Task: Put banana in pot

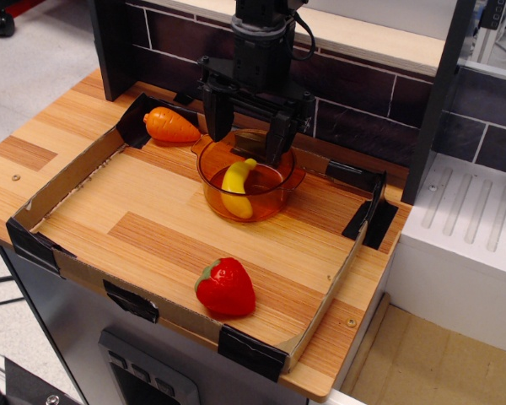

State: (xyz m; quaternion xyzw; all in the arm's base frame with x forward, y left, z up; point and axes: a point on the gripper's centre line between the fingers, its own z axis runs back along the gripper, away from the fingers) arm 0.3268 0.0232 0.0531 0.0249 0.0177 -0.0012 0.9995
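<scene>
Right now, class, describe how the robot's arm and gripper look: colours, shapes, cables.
The gripper is all black: a wide crossbar carrying two long, narrow jaws pointing downward. Above it sits a dark, roughly cylindrical wrist section. A thin black cable loops beside that section. No markings are legible.

A yellow banana is lying in the translucent orange pot at frame centre, under a black gripper, while an orange carrot is showing upper left, a red strawberry lower centre, on striped light-brown wood.
</scene>
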